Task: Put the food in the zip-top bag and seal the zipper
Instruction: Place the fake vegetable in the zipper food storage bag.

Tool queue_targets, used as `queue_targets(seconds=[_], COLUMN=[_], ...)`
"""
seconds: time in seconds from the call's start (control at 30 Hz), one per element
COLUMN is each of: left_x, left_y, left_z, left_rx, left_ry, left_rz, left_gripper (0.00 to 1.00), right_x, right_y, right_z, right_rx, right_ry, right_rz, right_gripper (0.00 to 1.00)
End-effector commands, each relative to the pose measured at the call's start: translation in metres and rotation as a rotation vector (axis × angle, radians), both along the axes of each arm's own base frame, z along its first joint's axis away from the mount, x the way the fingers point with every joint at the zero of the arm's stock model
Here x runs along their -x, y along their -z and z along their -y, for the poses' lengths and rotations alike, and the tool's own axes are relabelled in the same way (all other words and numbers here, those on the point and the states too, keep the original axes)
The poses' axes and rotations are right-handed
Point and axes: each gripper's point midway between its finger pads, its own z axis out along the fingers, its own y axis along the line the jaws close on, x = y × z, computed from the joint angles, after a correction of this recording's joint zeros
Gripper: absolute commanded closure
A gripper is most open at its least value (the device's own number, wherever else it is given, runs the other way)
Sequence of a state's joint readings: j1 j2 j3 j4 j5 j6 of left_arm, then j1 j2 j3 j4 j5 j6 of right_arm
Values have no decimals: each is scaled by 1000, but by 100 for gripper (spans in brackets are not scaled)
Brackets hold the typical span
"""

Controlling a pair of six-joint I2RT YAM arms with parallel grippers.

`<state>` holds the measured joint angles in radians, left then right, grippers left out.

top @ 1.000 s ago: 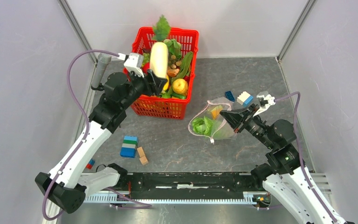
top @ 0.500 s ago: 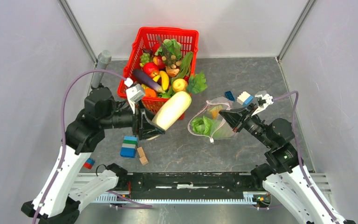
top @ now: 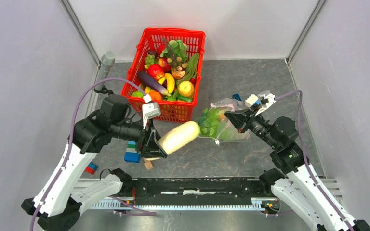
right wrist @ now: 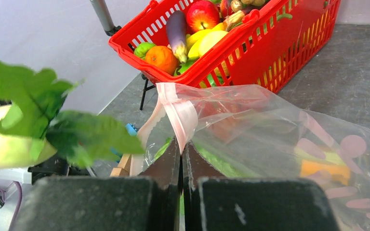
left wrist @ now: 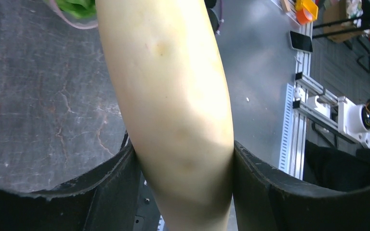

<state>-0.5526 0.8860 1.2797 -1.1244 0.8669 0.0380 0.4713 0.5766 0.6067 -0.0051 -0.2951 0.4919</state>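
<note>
Flanking the grey tabletop (top: 250,82) and zip-top bag (top: 229,134) stand pale walls (top: 24,72).

The top view looks down on the whole table (top: 250,86); both close wrist views share the white radish (top: 178,137).

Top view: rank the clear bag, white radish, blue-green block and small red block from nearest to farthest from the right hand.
1. clear bag: right of centre, its mouth pinched in the right hand.
2. white radish: centre, leaves toward the bag.
3. blue-green block: left of centre, past the radish's blunt end.
4. small red block: far left, by the near edge.
</note>
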Motion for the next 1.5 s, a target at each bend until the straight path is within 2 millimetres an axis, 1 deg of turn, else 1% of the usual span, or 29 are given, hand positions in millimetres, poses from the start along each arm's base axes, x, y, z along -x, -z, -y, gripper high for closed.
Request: queue_targets(seconds=[0.0, 0.07, 0.13, 0.2, 0.23, 0.27, 0.33, 0.4, 0.47, 0.53, 0.63, 0.73, 0.87, 0.93, 1.03, 1.17, 1.27, 1.4, 1.47], left_x=[15, 16, 9, -6, -16, -27, -47, -59, -63, -67, -64, -65, -59, -57, -53, -48, -46, -55, -63], left_y=[-3, 7, 19, 31, 33, 32, 23, 11, 5, 5, 11, 19, 29, 36, 49, 47, 40, 32, 31], left_z=[7, 6, 11, 16, 20, 23, 29, 36, 44, 52, 62, 68, 64, 62, 55, 60, 67, 86, 96], left_rx=[-2, -72, -127, -195, -204, -210, -179, -128, -109, -103, -96, -116, -179, -226, -302, -303, -287, -243, -233], left_ry=[116, 116, 93, 51, 19, -13, -96, -148, -132, -120, -52, -30, 10, 16, 34, 76, 97, 82, 59], left_rz=[12, 33, 35, 38, 52, 79, 142, 172, 175, 168, 140, 111, 98, 93, 91, 97, 122, 137, 139], left_gripper=[83, 82, 81, 87, 88, 90, 94, 95, 94, 94, 92, 92, 91, 91, 91, 90, 88, 88, 88], right_x=[-4, -4, -2, 0, 2, 4, 10, 15, 22, 27, 34, 38, 35, 36, 35, 40, 40, 46, 50], right_y=[-16, -15, -16, -17, -18, -19, -21, -23, -25, -25, -23, -22, -25, -27, -24, -22, -20, -18, -18], right_z=[2, 1, -1, -3, -4, -5, -7, -8, -9, -11, -13, -14, -9, -10, -13, -20, -23, -29, -31], right_rx=[-20, -17, -13, -13, -15, -17, -21, -15, -11, -9, -3, 5, 6, 5, 15, 8, 20, 18, 13], right_ry=[16, 14, -3, -19, -32, -45, -69, -92, -118, -147, -179, -198, -160, -175, -189, -246, -262, -322, -343], right_rz=[68, 65, 72, 77, 83, 88, 99, 114, 125, 132, 135, 144, 158, 170, 159, 165, 159, 161, 170], right_gripper=[100, 100, 100, 100, 100, 100, 100, 100, 100, 100, 100, 100, 100, 100, 100, 100, 100, 100, 100])
